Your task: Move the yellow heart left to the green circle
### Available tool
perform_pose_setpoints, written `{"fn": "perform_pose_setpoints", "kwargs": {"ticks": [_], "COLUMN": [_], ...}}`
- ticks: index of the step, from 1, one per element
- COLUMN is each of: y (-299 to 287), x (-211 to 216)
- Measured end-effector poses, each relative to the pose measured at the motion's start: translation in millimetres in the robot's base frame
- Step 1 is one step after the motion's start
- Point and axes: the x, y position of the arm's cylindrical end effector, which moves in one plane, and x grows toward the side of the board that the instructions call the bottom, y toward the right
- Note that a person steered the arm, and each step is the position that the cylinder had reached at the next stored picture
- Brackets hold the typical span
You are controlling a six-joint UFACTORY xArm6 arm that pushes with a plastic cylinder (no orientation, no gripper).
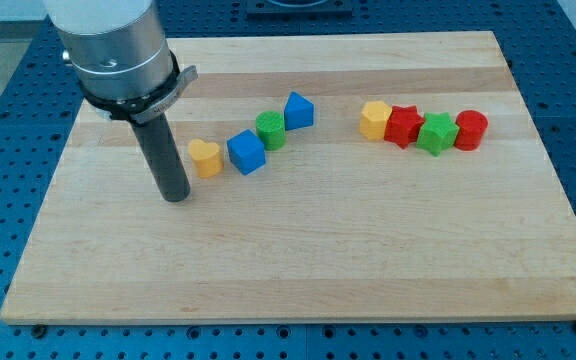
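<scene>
The yellow heart [205, 157] lies left of the board's middle. The blue cube [247, 151] sits just to its right, touching or nearly touching it. The green circle [271, 130] is up and right of the cube, with the blue triangle [299, 110] beyond it. My tip [175, 196] rests on the board just left of and slightly below the yellow heart, a small gap apart.
A row of blocks sits at the view's right: a yellow hexagon [375, 120], a red star [403, 126], a green star [436, 133] and a red circle [471, 130]. The wooden board [298, 250] lies on a blue perforated table.
</scene>
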Motion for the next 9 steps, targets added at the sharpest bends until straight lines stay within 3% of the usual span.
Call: {"fn": "perform_pose_setpoints", "kwargs": {"ticks": [2, 4, 9], "y": [8, 14, 16], "x": [-26, -9, -60]}}
